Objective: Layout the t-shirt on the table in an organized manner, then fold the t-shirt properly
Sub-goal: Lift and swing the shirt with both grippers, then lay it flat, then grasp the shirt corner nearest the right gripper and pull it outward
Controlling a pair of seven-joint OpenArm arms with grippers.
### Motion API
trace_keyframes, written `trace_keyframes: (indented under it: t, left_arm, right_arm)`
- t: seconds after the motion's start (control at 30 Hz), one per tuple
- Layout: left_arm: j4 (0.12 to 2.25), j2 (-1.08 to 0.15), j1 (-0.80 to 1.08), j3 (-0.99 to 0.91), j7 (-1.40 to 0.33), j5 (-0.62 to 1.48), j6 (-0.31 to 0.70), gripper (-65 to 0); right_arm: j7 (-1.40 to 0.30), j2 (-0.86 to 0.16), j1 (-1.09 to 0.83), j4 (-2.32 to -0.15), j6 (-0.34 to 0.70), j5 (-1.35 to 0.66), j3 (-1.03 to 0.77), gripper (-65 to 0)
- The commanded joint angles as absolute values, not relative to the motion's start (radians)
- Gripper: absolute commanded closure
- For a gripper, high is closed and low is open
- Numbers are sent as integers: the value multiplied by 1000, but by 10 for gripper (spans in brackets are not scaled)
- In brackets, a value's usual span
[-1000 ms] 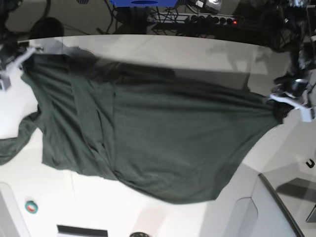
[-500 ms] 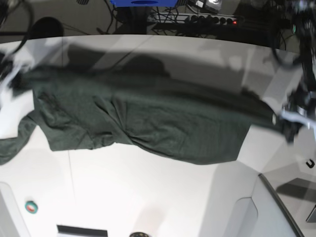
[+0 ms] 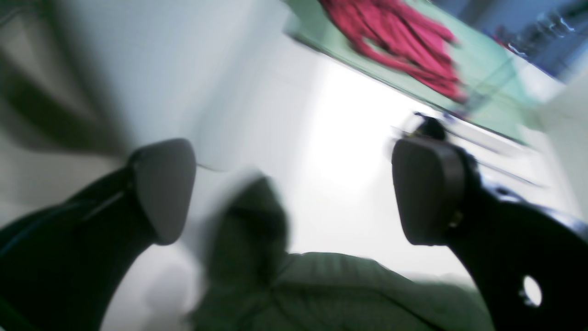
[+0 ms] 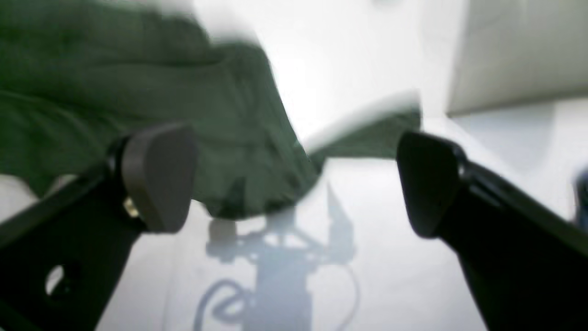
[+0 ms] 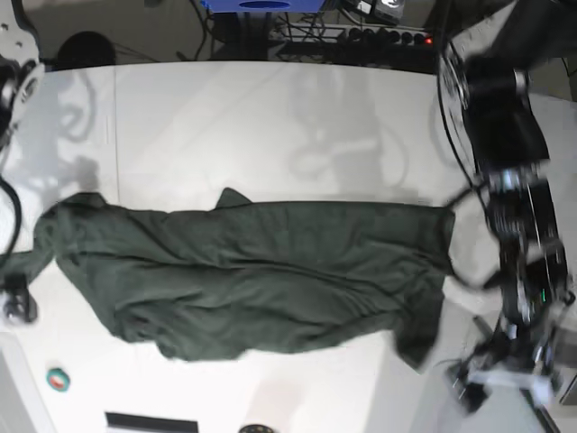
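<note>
The dark green t-shirt [image 5: 252,275] lies loose on the white table [image 5: 270,126], a wrinkled band running left to right with a sleeve at the left end. My left gripper [image 3: 294,191] is open and its pads [image 3: 163,191] stand wide apart above a shirt edge [image 3: 257,276], holding nothing. In the base view it hangs blurred at the lower right [image 5: 500,374], just off the shirt's right end. My right gripper [image 4: 291,179] is also open and empty, above the shirt's edge by the sleeve. It is at the left edge [image 5: 13,302] in the base view.
A small teal and red round thing [image 5: 58,378] and a black strip [image 5: 149,421] lie near the front edge. A grey angled panel [image 5: 491,397] sits at the front right corner. Cables and equipment [image 5: 361,36] crowd the space beyond the far edge.
Both grippers have opened and let go of the t-shirt. The shirt, held stretched toward the far side before, has dropped onto the table nearer the front. Both arms moved toward the front.
</note>
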State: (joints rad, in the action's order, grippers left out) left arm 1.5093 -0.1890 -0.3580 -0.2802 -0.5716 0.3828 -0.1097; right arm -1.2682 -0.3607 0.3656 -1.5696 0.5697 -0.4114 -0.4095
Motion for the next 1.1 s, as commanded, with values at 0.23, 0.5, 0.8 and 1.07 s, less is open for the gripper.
trace_keyframes:
  t: [0.23,0.5,0.8,1.07]
  left_arm:
    - [1567,-220,-116,-283,-447,378,-105,-650]
    - [1641,-242,82,-289,-452,381,-104,-650]
    - [1699,-295,216,-283,-452,383,-4,-650]
    - [1656,-292,219,-292,-452,377,96,-230]
  right_arm:
    - [-1038,-308,111,-1736,573,-464,-535,-650]
    - [-900,-208,-134,-1871,575,-722,-638,-650]
    - [-898,-245,-200,-1724,698,-892,-628,-650]
    - [-903,-239,-185,-1653,698,-662,-625,-57]
